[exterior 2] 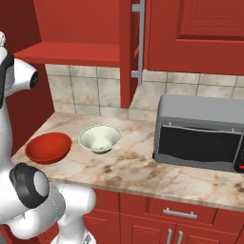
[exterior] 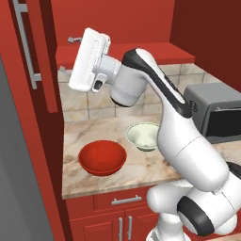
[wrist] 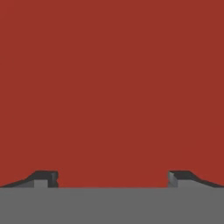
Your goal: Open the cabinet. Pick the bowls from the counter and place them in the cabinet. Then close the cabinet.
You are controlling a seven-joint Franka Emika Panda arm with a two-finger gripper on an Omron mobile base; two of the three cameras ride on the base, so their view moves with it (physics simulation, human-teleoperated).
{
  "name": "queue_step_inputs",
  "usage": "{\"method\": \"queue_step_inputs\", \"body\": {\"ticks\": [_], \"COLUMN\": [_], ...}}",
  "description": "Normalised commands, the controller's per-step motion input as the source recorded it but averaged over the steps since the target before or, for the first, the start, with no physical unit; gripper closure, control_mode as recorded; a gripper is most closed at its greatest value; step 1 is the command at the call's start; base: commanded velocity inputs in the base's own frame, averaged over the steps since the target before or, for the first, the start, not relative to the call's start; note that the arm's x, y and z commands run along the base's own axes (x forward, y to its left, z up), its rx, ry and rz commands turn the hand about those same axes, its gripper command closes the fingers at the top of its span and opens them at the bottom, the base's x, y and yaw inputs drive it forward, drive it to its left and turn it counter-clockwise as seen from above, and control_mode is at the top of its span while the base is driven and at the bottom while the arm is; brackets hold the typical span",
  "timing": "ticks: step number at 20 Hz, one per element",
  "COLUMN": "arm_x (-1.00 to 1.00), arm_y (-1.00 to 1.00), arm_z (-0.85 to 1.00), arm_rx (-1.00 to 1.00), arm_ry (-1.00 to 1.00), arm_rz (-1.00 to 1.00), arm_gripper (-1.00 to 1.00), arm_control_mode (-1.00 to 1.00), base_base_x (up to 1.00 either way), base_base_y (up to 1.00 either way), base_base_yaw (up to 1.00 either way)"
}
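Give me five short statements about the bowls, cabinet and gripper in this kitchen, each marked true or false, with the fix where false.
1. Both bowls sit on the counter. True.
2. The red bowl is stacked inside the pale bowl. False: they sit side by side, apart.
3. The gripper is shut on a bowl. False: it is open and empty, facing a red surface.
4. The cabinet door stands open. True.
5. A microwave stands on the cabinet shelf. False: it stands on the counter.

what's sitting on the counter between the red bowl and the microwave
The pale greenish-white bowl, seen in the right base view between the red bowl and the microwave.
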Motion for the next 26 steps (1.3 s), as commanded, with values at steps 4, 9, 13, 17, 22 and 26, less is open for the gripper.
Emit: {"method": "queue_step_inputs", "body": {"ticks": [4, 9, 13, 17, 22, 26], "arm_x": [-0.47, -0.60, -0.52, -0.04, -0.28, -0.37], "arm_y": [-0.60, -0.85, -0.79, -0.62, -0.63, -0.58], "arm_z": [0.09, 0.04, 0.00, -0.09, -0.06, 0.00], "arm_rx": [-0.01, -0.05, -0.13, -0.17, -0.23, -0.24], "arm_ry": [0.00, 0.00, 0.00, 0.01, 0.00, 0.00], "arm_rz": [-0.05, -0.08, -0.10, 0.03, 0.11, 0.07], "arm_gripper": [-1.00, -1.00, -1.00, -1.00, -1.00, -1.00], "arm_control_mode": [-1.00, -1.00, -1.00, -1.00, -1.00, -1.00], "base_base_x": [0.00, 0.00, 0.00, 0.00, 0.00, 0.00], "base_base_y": [0.00, 0.00, 0.00, 0.00, 0.00, 0.00], "base_base_yaw": [0.00, 0.00, 0.00, 0.00, 0.00, 0.00]}}
